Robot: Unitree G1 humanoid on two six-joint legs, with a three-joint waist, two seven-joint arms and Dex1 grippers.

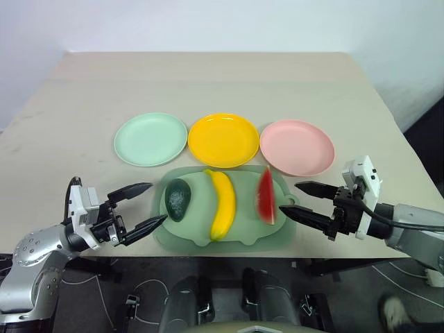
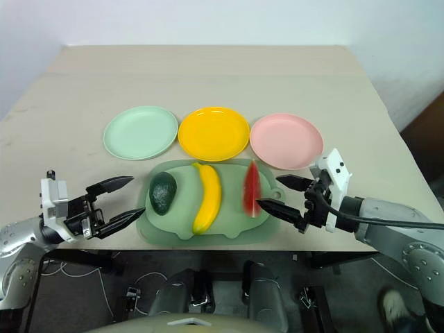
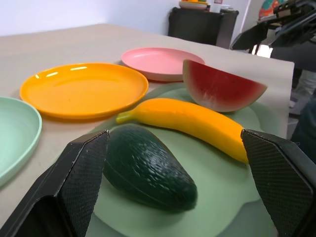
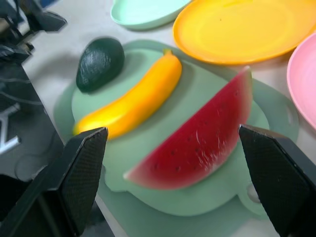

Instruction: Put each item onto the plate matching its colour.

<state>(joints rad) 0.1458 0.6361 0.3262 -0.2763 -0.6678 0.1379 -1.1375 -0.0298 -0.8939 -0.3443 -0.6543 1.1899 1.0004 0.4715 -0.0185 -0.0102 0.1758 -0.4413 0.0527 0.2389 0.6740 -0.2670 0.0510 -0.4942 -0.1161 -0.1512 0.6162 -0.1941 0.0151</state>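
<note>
A dark green avocado (image 1: 178, 200), a yellow banana (image 1: 223, 203) and a red watermelon wedge (image 1: 266, 195) lie side by side on a translucent green tray (image 1: 208, 237) near the table's front edge. Behind the tray stand three plates in a row: mint green (image 1: 150, 139), yellow (image 1: 223, 139), pink (image 1: 297, 146). My left gripper (image 1: 146, 205) hangs open just left of the tray, pointing at the avocado (image 3: 148, 170). My right gripper (image 1: 299, 199) is open just right of the tray, pointing at the watermelon wedge (image 4: 197, 140). Nothing is held.
The beige table (image 1: 208, 83) stretches far back behind the plates. Its front edge runs just below the tray. Dark furniture and cables lie on the floor in front of the table.
</note>
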